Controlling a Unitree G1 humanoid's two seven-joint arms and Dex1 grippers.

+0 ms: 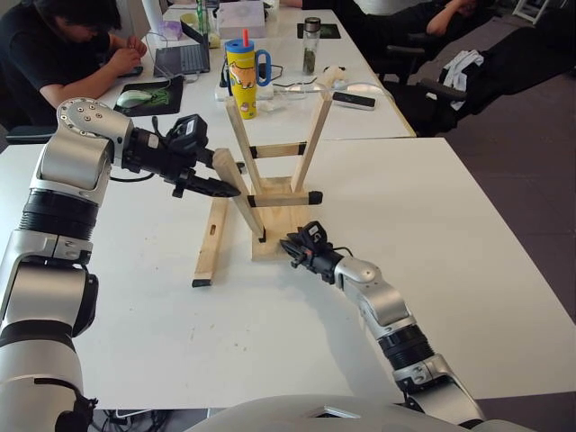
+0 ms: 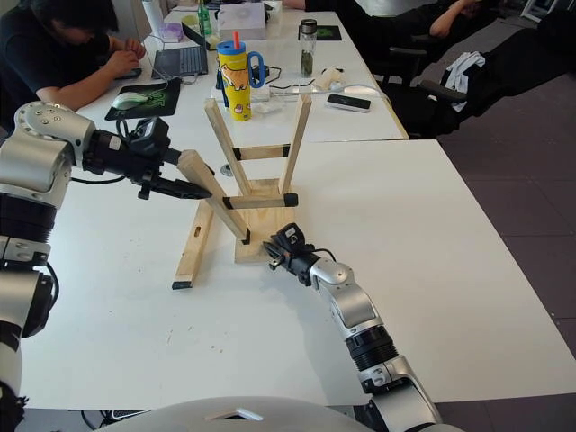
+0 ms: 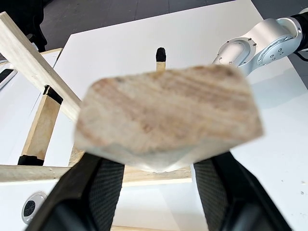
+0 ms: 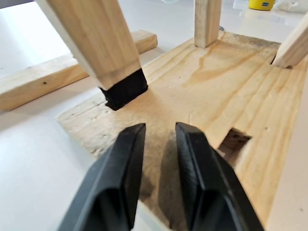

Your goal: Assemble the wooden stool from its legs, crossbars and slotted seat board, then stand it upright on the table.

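Gripping the upper end of a tilted leg [image 1: 245, 209], the left claw [image 1: 216, 186] is clamped on the wood from both sides, while the leg's black-capped lower end is set against the seat board [image 1: 281, 219]. The right claw [image 4: 159, 129] is held low at the near edge of that board, its fingers [image 4: 126, 159] parted by only a narrow gap and holding nothing; whether they touch the wood cannot be told. The board is laid flat on the white table [image 1: 432, 234], with an open slot [image 4: 236, 139] seen just beside the right claw. Two more legs [image 1: 247, 148] are stood up from the board, leaning apart and joined by a crossbar [image 1: 279, 150]; a second crossbar [image 1: 281, 200] juts from the gripped leg, its other end free. A loose leg [image 1: 211, 243] is laid flat on the table just left of the board. A further table behind is set with a yellow cup [image 1: 241, 79], a laptop [image 1: 183, 58] and a phone [image 1: 353, 99].
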